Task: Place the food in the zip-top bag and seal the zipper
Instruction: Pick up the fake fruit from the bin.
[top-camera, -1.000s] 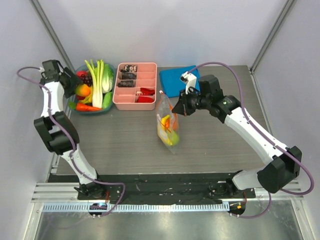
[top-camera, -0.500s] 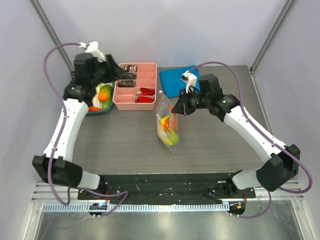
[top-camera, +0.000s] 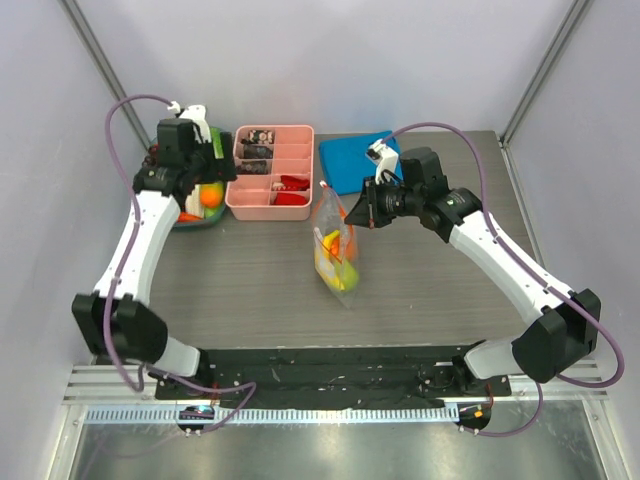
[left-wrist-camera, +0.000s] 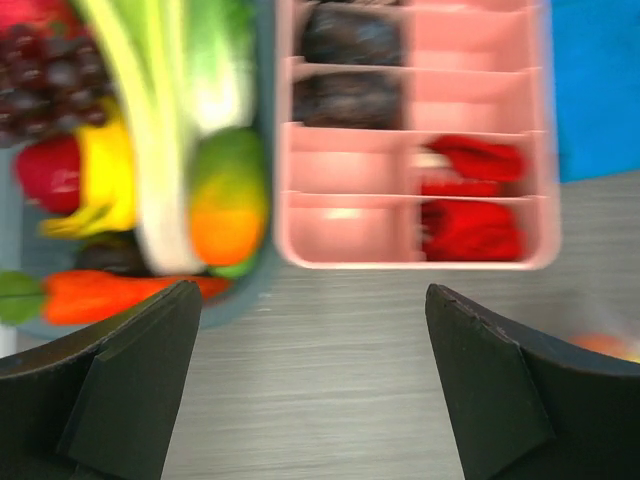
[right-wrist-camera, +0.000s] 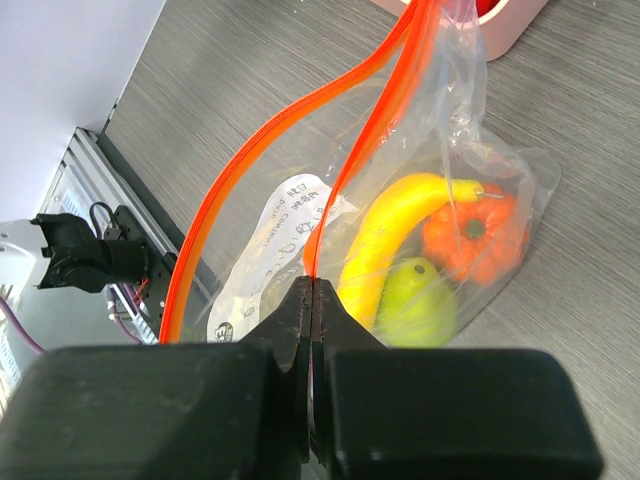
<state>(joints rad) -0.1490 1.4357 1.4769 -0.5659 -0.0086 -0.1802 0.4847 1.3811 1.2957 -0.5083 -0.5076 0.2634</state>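
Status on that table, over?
Left jaws open near colourful plastic toy produce. Right jaws shut on clear plastic zip-top bag's orange-red zipper strip. Bag mouth open, nothing blocking.

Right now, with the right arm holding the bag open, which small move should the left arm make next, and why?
Probably bring the open left gripper down onto the orange-green fruit and close on it. The right gripper pinches one lip of the zip-top bag, so its mouth gapes, and more food lies in the bowl.
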